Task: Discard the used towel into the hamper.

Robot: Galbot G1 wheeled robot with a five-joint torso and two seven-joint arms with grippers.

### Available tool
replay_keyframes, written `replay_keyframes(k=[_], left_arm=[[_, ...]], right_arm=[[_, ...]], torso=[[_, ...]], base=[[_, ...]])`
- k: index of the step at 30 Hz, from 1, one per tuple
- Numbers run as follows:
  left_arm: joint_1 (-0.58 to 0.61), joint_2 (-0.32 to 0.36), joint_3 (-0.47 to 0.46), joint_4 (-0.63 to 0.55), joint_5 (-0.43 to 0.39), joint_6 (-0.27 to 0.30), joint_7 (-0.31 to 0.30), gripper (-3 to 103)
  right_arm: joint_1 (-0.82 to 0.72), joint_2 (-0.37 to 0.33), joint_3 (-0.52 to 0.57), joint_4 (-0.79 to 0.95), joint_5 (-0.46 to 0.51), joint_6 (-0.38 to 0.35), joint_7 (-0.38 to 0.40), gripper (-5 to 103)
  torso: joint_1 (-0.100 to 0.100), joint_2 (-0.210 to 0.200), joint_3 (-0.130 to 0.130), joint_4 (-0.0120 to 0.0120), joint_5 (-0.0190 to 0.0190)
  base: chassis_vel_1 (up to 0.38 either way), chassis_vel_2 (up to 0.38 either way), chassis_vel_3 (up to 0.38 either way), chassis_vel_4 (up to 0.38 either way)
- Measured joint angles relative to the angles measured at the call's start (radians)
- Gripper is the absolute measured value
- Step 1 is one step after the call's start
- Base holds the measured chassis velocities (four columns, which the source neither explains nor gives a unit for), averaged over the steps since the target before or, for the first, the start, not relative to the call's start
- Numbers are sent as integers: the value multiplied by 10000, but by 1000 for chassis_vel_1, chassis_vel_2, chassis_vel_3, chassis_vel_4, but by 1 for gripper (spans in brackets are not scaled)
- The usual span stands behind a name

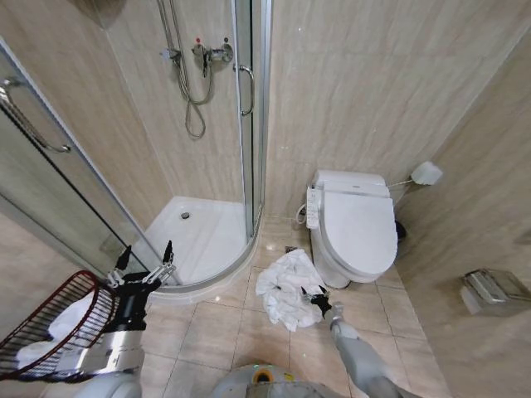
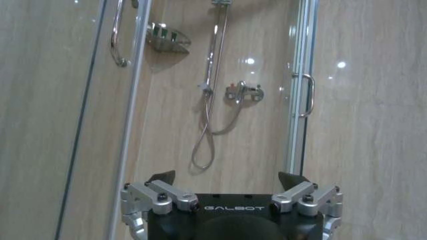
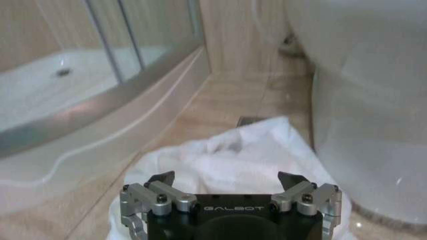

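Note:
The used towel (image 1: 284, 286) lies crumpled and white on the tiled floor between the shower tray and the toilet; the right wrist view shows it close up (image 3: 227, 150). My right gripper (image 1: 318, 296) hovers low over the towel's right edge, open, with nothing between its fingers (image 3: 227, 177). The hamper (image 1: 83, 286), a dark red wire basket, stands at the lower left and holds some white cloth. Beside it, my left gripper (image 1: 146, 259) is raised and open, pointing toward the shower wall (image 2: 227, 176).
A white toilet (image 1: 358, 225) stands just right of the towel. The curved shower tray (image 1: 199, 240) and its glass door (image 1: 249, 108) lie ahead on the left. A floor drain (image 3: 250, 121) sits beyond the towel. A paper holder (image 1: 494, 290) hangs on the right wall.

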Motion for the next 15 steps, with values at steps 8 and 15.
replay_keyframes(k=[8, 15], left_arm=[[0, 0, 0, 0, 0, 0, 0, 100], [0, 0, 0, 0, 0, 0, -1, 100]], right_arm=[[377, -61, 19, -385, -420, -635, -17, 100], [596, -137, 8, -610, -610, -1054, -185, 100]], torso=[[-153, -336, -181, 0, 0], [-295, -643, -348, 0, 0]], base=[[0, 0, 0, 0], [0, 0, 0, 0]])
